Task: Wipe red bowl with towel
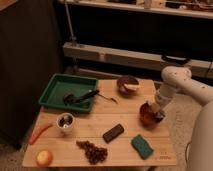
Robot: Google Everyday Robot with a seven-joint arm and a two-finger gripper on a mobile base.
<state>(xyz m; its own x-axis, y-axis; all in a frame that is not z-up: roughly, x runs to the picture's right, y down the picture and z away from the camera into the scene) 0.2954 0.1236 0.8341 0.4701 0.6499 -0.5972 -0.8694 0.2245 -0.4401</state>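
The red bowl [146,116] stands on the wooden table [125,120] near its right edge. My gripper [156,110] comes down from the white arm [172,82] on the right and sits inside the bowl at its right rim. A small pale patch under the gripper may be the towel [160,115], but I cannot tell for sure. The gripper hides part of the bowl's inside.
A green tray [56,87] with a dark utensil [82,97] is at the left. A second brown bowl [127,85] is at the back. A white cup [65,121], carrot [39,133], orange fruit [44,157], grapes [92,150], dark bar [113,133] and green sponge [142,146] lie in front.
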